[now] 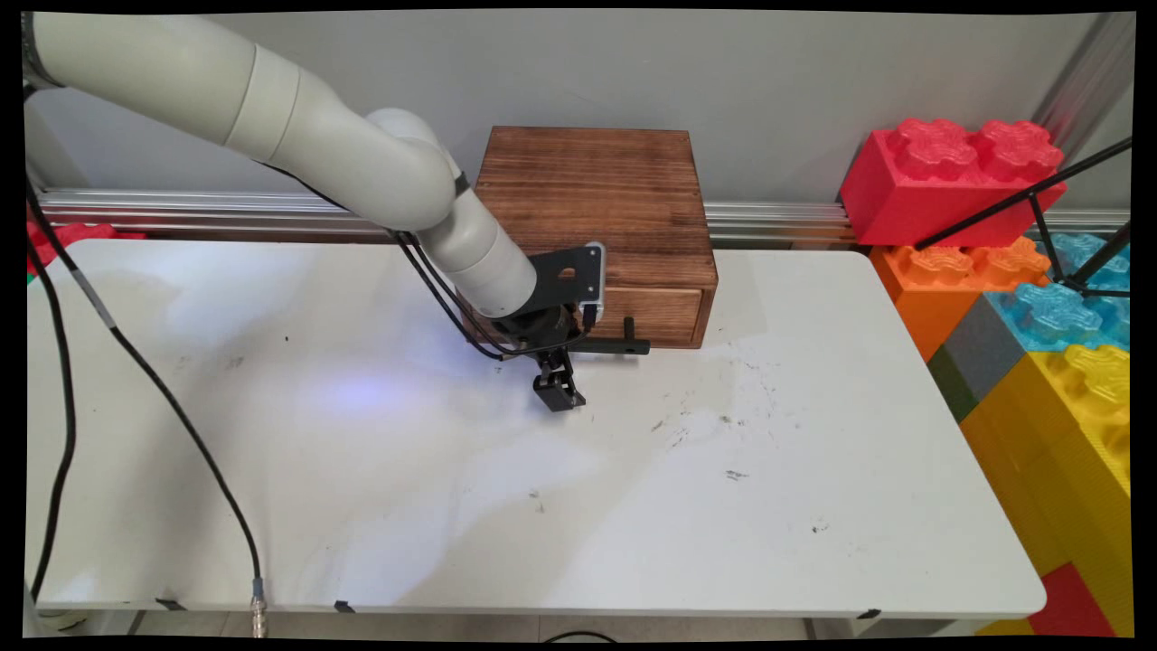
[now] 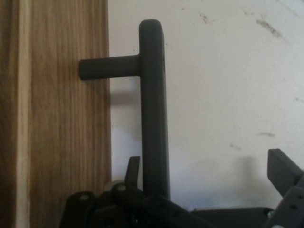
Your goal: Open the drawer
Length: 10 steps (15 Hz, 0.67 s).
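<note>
A dark wooden box (image 1: 592, 190) stands at the table's far side, with a drawer (image 1: 655, 312) in its front. A black bar handle (image 1: 624, 345) sticks out from the drawer on a short post. My gripper (image 1: 560, 372) points down at the left end of this handle and is open. In the hand view the handle bar (image 2: 154, 95) runs between the two fingers. It lies close to the one finger (image 2: 133, 168) on the drawer side, beside the wooden drawer front (image 2: 61, 118). The other finger (image 2: 282, 166) stands well apart over the white table (image 2: 228, 95). Nothing is gripped.
Large toy bricks, red (image 1: 949, 181), orange (image 1: 940, 276), blue (image 1: 1058, 307) and yellow (image 1: 1076, 425), are stacked off the table's right edge. Black tripod legs (image 1: 1039, 203) cross in front of them. Black cables (image 1: 154, 389) hang over the table's left part. A metal rail (image 1: 181, 212) runs along the wall.
</note>
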Each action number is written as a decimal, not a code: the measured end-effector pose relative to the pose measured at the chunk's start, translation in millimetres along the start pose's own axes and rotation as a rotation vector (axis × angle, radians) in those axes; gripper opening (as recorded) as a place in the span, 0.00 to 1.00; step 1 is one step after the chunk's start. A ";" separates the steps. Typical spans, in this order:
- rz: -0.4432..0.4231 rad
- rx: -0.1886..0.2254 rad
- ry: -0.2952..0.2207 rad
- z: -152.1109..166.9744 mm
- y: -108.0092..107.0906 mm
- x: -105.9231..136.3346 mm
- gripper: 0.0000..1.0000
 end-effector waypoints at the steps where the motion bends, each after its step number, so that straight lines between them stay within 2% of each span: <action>1: 0.000 0.000 0.002 0.6 0.5 -0.8 1.00; 10: -0.012 -0.010 0.026 0.8 10.9 -5.2 1.00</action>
